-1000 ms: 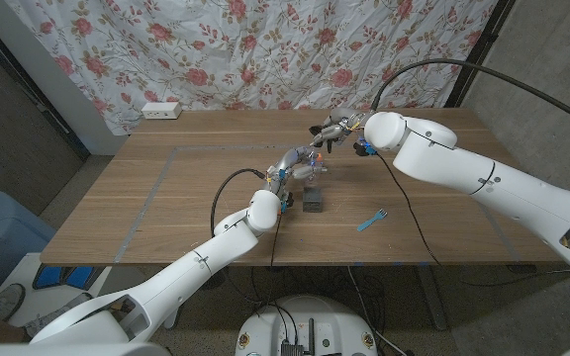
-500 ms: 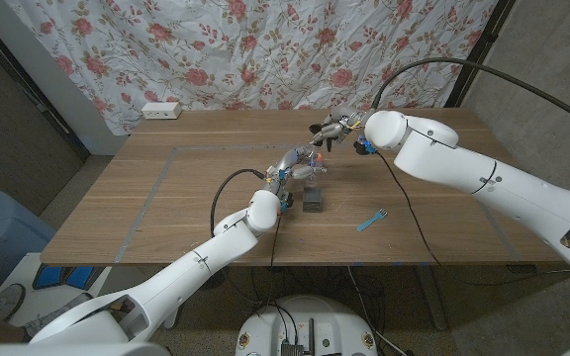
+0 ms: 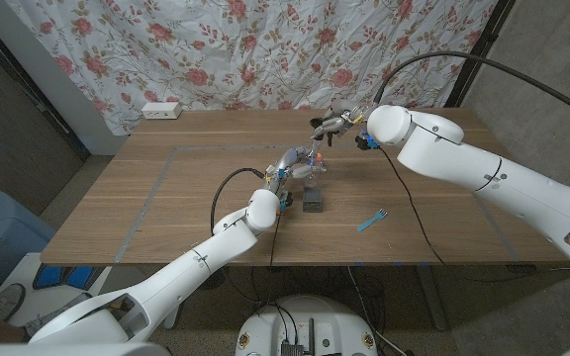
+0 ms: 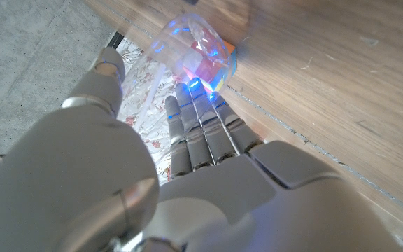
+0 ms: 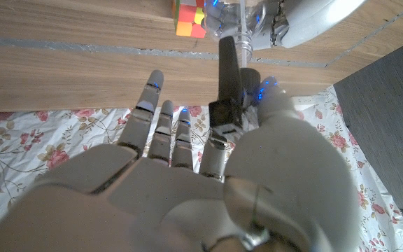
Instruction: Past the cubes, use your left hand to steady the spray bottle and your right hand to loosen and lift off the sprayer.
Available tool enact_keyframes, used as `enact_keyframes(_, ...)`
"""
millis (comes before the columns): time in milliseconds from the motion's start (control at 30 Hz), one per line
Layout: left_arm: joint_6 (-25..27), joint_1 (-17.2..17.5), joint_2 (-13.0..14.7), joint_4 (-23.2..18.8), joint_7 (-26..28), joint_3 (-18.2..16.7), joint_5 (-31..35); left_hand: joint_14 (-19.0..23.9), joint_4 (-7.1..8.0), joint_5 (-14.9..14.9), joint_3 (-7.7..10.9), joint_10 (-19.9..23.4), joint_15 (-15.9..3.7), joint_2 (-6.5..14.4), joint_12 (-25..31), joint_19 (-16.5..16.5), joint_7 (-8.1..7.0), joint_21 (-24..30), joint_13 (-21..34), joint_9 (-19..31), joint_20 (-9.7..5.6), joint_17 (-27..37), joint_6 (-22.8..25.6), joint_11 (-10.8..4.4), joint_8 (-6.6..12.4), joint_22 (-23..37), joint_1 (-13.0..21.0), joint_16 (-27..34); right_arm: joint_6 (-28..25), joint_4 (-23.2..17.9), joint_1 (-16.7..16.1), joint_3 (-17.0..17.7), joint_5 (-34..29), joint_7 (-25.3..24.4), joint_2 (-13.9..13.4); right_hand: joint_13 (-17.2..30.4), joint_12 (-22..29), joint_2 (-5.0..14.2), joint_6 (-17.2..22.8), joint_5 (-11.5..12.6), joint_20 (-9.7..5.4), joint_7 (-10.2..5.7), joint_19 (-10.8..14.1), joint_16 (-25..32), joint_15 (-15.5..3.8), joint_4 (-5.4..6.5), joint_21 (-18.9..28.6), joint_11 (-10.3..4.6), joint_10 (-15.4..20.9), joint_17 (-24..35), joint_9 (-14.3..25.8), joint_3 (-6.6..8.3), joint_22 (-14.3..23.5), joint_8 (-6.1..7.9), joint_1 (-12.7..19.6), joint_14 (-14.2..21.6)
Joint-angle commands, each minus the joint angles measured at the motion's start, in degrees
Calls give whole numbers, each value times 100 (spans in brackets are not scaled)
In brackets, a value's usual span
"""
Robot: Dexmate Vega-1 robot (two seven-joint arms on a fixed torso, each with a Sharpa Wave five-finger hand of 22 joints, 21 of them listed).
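— Head view first: what are the hands doing?

— The left hand [image 3: 300, 164] is wrapping its fingers round the spray bottle [image 3: 310, 170], which is standing near the middle of the wooden table [image 3: 166, 188], a little toward its far edge. The right hand [image 3: 332, 126] is hovering above it, pinching the sprayer [image 3: 322, 135], which still has its tube inside the bottle.

— How is the bottle looking up close?

— In the left wrist view the spray bottle [image 4: 187, 45] is showing as clear, smooth plastic, rounded, glowing blue and pink. In the right wrist view the sprayer [image 5: 228, 77] is a dark, blocky head with a pale tube running down toward the bottle's neck.

— And the cubes?

— A dark cube [image 3: 312, 202] is lying just nearer than the bottle; a colour-tiled cube [image 5: 189, 17] is sitting beside the bottle, mostly cut off.

— Anything unclear?

— The bottle's neck is blurring behind the fingers.
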Motion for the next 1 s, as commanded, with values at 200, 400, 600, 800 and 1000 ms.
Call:
enact_keyframes(200,11,10,36,-33,14,-15,41,26,417,-20,450,500,-476,1137,-11,45,-239,17,4,26,-112,1,728,-440,9,33,-1046,16,129,-138,-171,392,200,-124,-111,17,9,13,102,-5,-59,8,28,40,-6,11,12,-19,87,20,4,34,13,30,110,58)
enact_keyframes(400,-58,51,81,-52,71,-40,78,17,406,-20,449,498,-474,1130,-16,43,-243,16,0,27,-107,-4,734,-444,7,33,-1039,12,229,-251,-248,519,250,-171,-216,17,4,18,102,-3,-73,22,36,43,-14,15,13,-24,96,20,-2,35,13,24,117,65)
enact_keyframes(600,-116,75,136,-70,85,-63,113,7,400,-21,446,489,-475,1123,-25,39,-248,14,-7,26,-107,-9,729,-467,0,33,-1036,7,270,-367,-337,676,288,-261,-298,17,4,20,102,-3,-80,20,42,47,-16,18,13,-20,115,20,-7,34,12,20,120,76)
enact_keyframes(800,-81,99,153,-99,113,-89,140,2,390,-22,441,492,-474,1118,-31,34,-249,12,-16,25,-106,-9,741,-472,-2,33,-1025,9,327,-413,-410,819,361,-325,-333,16,-4,21,145,-1,-91,12,45,54,-25,19,11,-32,120,19,-14,34,12,31,129,93)
enact_keyframes(1000,-42,122,179,-116,99,-107,139,-7,386,-23,433,494,-474,1118,-34,34,-259,11,-20,25,-104,-6,739,-474,-7,33,-1016,12,361,-463,-483,942,419,-426,-346,16,-7,26,155,2,-93,-1,47,55,-8,21,10,-36,137,18,-21,35,12,29,138,95)
